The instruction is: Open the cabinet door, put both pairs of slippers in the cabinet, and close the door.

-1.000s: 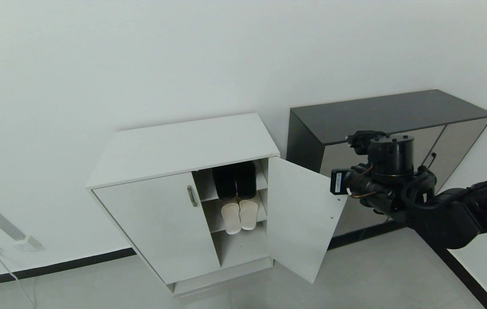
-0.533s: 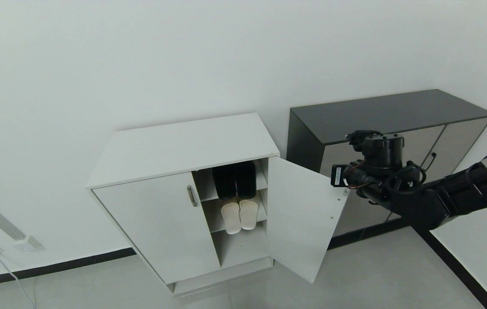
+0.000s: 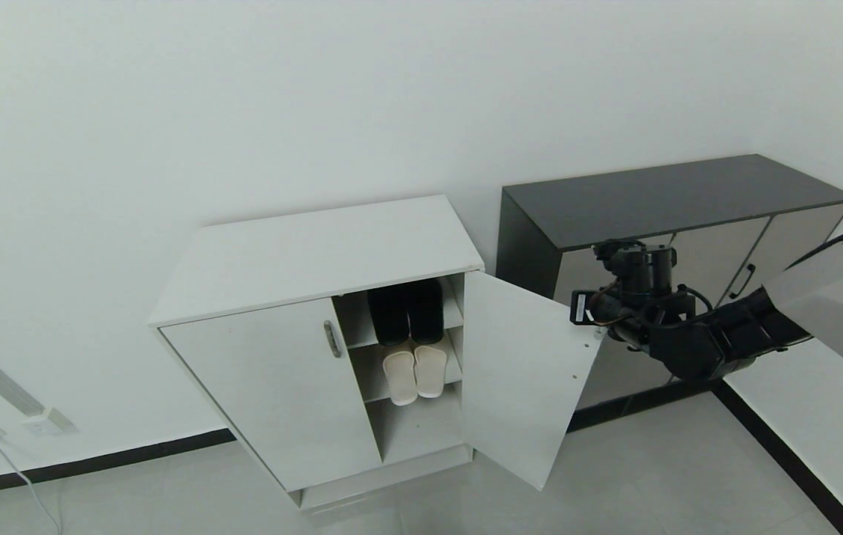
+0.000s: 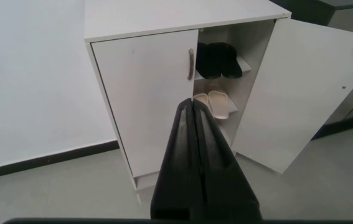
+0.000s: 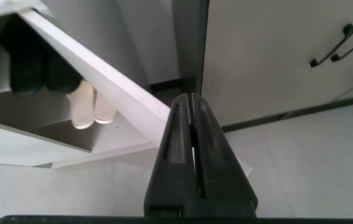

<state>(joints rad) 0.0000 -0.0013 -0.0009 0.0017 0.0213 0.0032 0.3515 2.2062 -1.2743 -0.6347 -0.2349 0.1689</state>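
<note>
Black right gripper, fingers pressed together, is hanging just beside the free edge of the open white cabinet door (black slippers and cream slippers shelved inside).

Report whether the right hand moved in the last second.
Yes. In the head view the right hand has slid left and away, across the dark cabinet toward the open door.

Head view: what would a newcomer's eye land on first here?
Most likely the white cabinet, with its right door swung wide open. Inside, black slippers sit one level above white slippers. The right hand, shut, is at the door's outer edge.
</note>
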